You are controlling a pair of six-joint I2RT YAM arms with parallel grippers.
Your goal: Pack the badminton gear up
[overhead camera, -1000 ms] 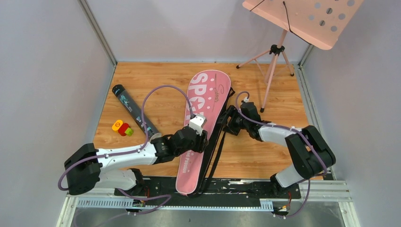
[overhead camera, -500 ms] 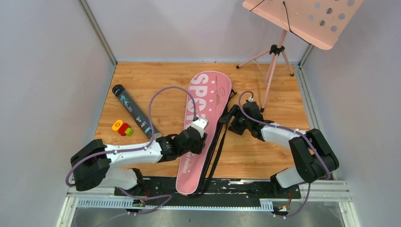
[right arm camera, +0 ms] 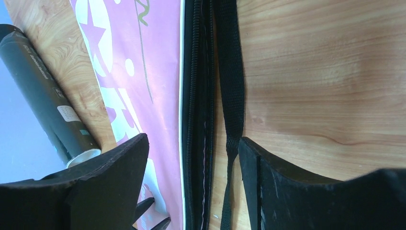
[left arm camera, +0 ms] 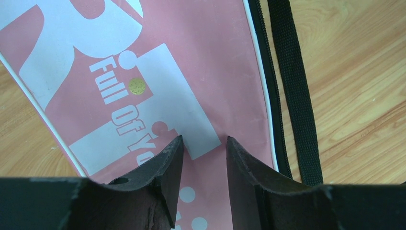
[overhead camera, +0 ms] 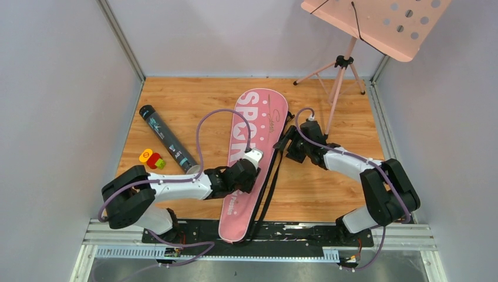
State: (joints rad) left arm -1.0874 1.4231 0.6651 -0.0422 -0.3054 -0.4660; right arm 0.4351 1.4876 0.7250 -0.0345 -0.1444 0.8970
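The pink "SPORT" racket bag (overhead camera: 253, 126) lies lengthwise on the wooden floor, its black zipper edge and strap (overhead camera: 271, 176) along its right side. My left gripper (overhead camera: 253, 170) is open and empty just above the bag's lower half; the wrist view shows its jaws apart over the bag's white lettering (left arm camera: 143, 103). My right gripper (overhead camera: 289, 147) is open at the bag's right edge, its jaws either side of the zipper (right arm camera: 196, 96) and strap (right arm camera: 232, 86). The long black tube (overhead camera: 167, 138) lies at the left. Rackets and shuttlecocks are out of view.
A small orange, red and green toy (overhead camera: 151, 158) sits beside the tube. A pink music stand (overhead camera: 376, 26) on a tripod (overhead camera: 337, 82) stands at the back right. Grey walls enclose the floor on three sides.
My left gripper has moved down closer to the bag. My right gripper has shifted slightly farther along the bag's zipper edge.
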